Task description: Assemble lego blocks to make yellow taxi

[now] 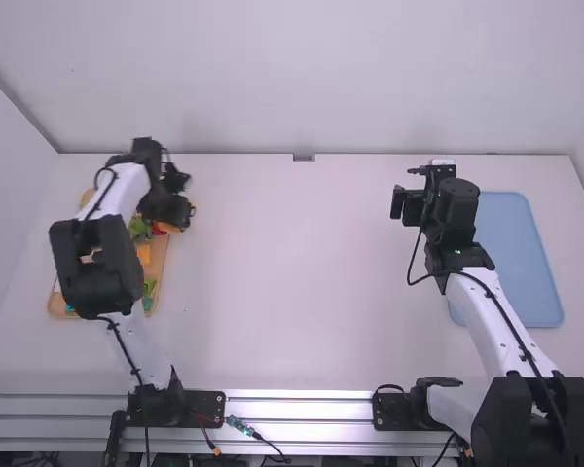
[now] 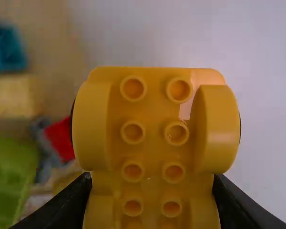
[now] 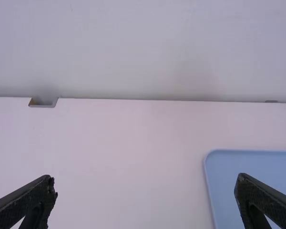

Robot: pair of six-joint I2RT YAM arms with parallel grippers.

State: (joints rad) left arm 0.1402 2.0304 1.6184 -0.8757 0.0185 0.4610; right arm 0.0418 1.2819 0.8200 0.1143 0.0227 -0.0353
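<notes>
Yellow block (image 2: pixel 150 119), close up in the left wrist view, shows round hollow studs in two rows and bulging arched sides, with the left gripper (image 1: pixel 183 209) closed on it from both sides. Beyond it in that view are a green block (image 2: pixel 9 176), a red one (image 2: pixel 62 138) and a teal one (image 2: pixel 5 47). The high view gives the left arm's reach, its gripper by the far end of the wooden tray (image 1: pixel 159 255). The right arm slants inward, its empty gripper (image 1: pixel 405 206) spread wide, beside the blue tray (image 1: pixel 526 263).
</notes>
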